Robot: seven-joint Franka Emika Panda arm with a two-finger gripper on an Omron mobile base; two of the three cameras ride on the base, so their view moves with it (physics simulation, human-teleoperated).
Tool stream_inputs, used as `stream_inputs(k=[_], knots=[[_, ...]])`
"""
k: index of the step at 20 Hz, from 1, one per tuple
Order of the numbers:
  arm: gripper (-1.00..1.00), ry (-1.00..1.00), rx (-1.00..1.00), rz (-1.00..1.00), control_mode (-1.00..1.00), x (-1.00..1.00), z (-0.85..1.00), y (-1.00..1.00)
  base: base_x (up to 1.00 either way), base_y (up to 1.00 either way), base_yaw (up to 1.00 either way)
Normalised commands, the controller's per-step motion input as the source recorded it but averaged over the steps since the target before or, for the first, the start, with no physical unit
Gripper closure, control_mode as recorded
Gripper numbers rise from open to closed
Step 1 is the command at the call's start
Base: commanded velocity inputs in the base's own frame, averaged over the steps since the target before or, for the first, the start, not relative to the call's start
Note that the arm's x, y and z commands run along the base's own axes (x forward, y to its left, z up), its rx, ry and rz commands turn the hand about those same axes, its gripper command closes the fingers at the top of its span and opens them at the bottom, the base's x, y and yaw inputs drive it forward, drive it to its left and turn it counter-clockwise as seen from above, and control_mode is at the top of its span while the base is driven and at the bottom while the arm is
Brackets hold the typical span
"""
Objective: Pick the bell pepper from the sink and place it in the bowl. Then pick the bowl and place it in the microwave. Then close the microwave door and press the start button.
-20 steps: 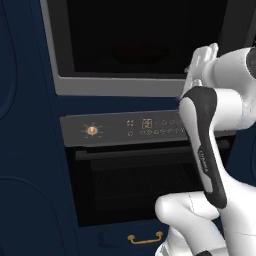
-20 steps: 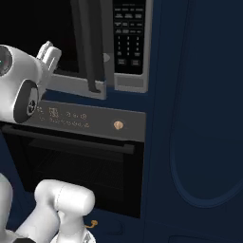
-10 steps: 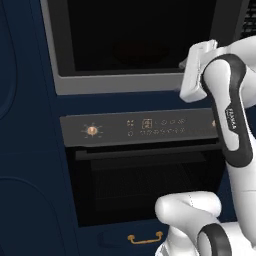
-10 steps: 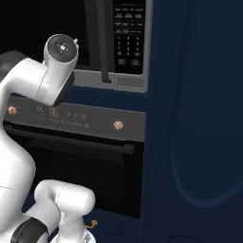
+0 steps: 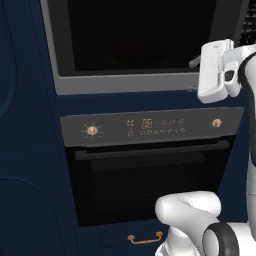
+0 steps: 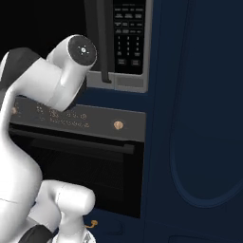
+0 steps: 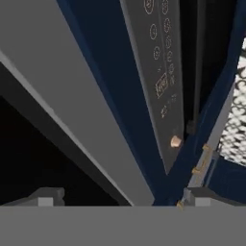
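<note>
Before the microwave [image 5: 135, 45], the tool [image 7: 120, 197] stood wide and empty, clear of the cavity where the bowl [image 5: 136, 52] sat dimly, presumably to reach the start button.

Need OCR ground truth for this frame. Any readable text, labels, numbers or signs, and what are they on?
No text can be read as words or numbers.
Microwave keypad: rows of pale button labels, too small and blurred to read.
Oven control panel: small pale symbols and a square display mark, not legible; the hand view shows them as faint outlines only.
Left oven knob: ticks around it, no numbers.
</note>
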Motion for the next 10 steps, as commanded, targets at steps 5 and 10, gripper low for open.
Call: stream_inputs(k=[5, 10], knots=[[-1.0, -0.4, 0.0, 0.0, -1.0, -1.0, 0.0, -0.81, 0.0, 0.0, 0.0], [-1.0, -0.29, 0.0, -0.04, -1.0, -0.5, -0.03, -0.94, 0.0, 0.0, 0.0]])
